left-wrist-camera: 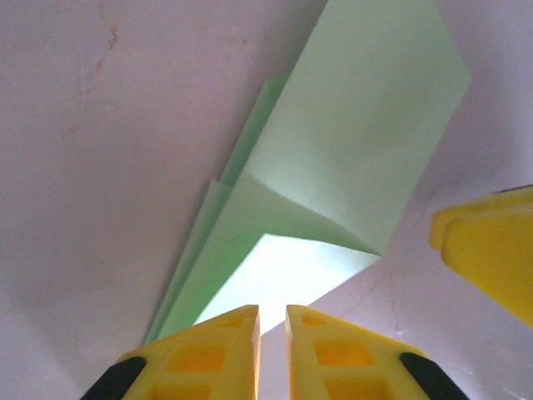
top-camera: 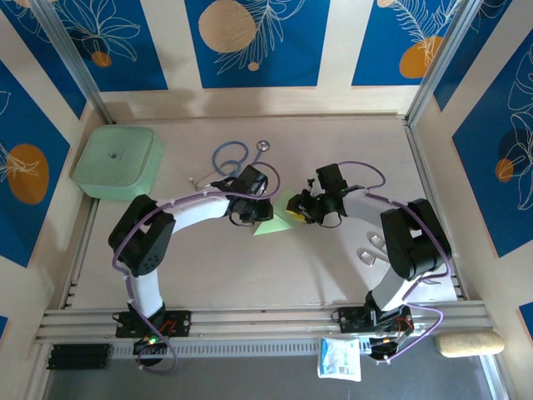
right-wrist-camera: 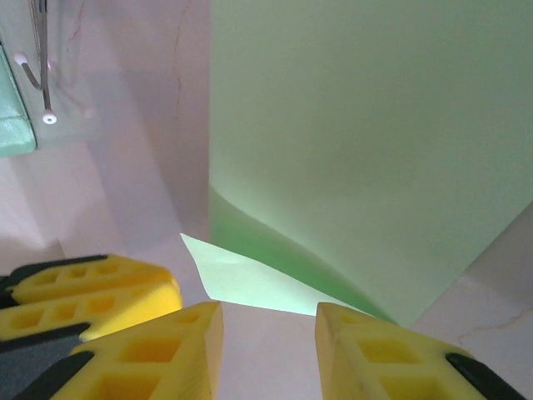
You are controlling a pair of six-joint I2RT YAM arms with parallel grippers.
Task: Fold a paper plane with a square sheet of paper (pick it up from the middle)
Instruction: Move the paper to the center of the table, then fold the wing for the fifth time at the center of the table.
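Paper (left-wrist-camera: pixel 358 158) edge hides behind left pincer (left-wrist-camera: pixel 272 310) (nearly shut; whether gripping, cannot tell); right pincer (right-wrist-camera: pixel 268 307) open.

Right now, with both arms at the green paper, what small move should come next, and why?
Probably ease the right fingers slightly forward before closing. They stand apart, and the folded flap of the sheet of paper lies just ahead of their gap, not inside it, while the left fingers are still closing.
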